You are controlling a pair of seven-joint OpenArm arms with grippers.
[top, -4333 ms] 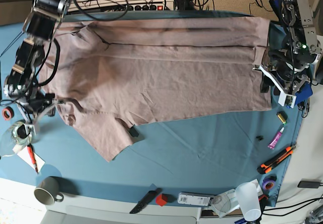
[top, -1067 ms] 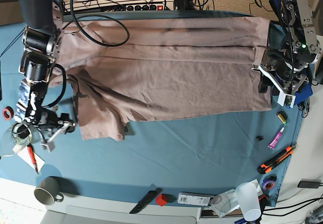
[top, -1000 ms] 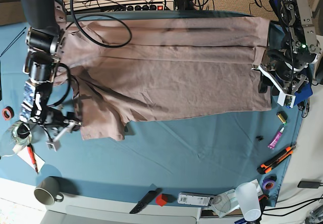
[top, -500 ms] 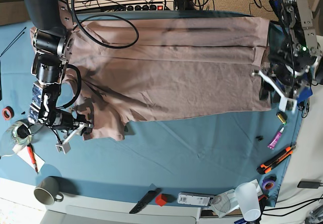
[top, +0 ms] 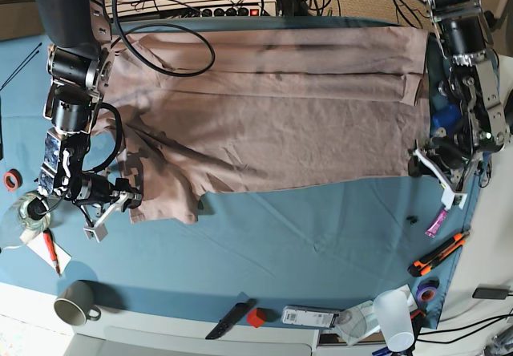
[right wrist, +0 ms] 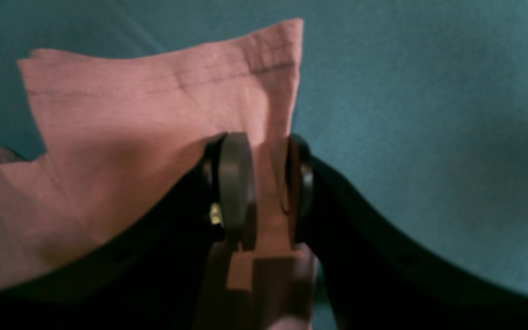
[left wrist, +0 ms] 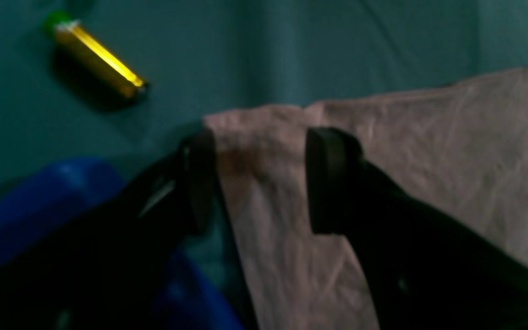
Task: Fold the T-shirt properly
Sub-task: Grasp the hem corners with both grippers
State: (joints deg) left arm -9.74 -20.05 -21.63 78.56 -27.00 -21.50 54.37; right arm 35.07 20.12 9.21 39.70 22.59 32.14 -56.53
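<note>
I am watching the right claw (right wrist: 259,183) standing part open around a hemmed corner of the T-shirt (top: 264,107) at the near left of the teal-covered worktop (top: 321,236). At the right edge, the left claw (left wrist: 257,181) is part open astride the shirt's corner, gripping nothing, a yellow lighter (left wrist: 96,57) lying nearby. The shirt is spreading wrinkled across the far half.
</note>
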